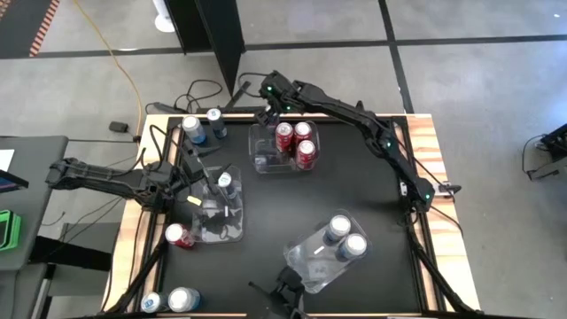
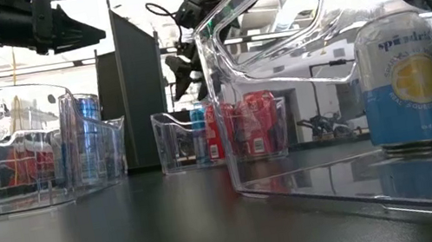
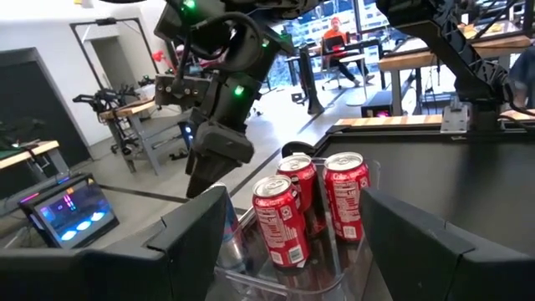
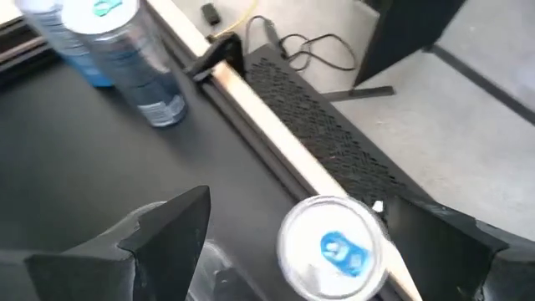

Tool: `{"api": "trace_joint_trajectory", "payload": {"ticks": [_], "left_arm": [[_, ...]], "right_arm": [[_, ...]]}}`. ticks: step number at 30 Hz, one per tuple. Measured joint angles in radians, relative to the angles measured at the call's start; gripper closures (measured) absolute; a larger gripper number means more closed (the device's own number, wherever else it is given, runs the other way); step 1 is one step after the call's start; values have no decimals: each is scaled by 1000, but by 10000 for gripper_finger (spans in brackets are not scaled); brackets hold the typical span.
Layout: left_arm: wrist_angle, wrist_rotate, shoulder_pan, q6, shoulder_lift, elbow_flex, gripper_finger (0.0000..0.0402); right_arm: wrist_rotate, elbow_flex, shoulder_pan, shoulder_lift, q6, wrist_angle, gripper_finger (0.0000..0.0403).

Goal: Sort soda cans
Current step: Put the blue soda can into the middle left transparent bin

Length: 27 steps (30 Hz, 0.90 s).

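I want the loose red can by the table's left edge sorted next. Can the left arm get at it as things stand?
Probably yes. The red can stands alone beside the clear bin, just past the left gripper, whose fingers are open and empty.

Three upright red aluminium soda cans [image 1: 295, 142] cluster far centre; two pale-blue silver-topped cans [image 1: 345, 237] stand near right; dark-blue cans [image 1: 204, 126] far left.

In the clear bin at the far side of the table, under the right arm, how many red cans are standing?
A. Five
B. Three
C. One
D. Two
B: the high view shows three red cans grouped upright inside that clear bin, and the left wrist view shows the same three side by side.
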<state>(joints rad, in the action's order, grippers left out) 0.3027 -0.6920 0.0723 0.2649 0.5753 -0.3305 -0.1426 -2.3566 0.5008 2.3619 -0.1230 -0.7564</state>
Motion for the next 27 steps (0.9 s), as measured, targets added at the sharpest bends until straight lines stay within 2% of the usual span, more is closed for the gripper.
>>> {"api": "trace_joint_trajectory", "payload": {"ticks": [9, 18, 27], "left_arm": [[0, 0, 0, 0, 0, 0, 132], [0, 0, 0, 0, 0, 0, 132], [0, 0, 0, 0, 0, 0, 132]], "right_arm": [[-14, 23, 44, -1, -8, -54, 30], [3, 22, 37, -1, -7, -51, 30], [33, 22, 38, -1, -3, -51, 6]]}}
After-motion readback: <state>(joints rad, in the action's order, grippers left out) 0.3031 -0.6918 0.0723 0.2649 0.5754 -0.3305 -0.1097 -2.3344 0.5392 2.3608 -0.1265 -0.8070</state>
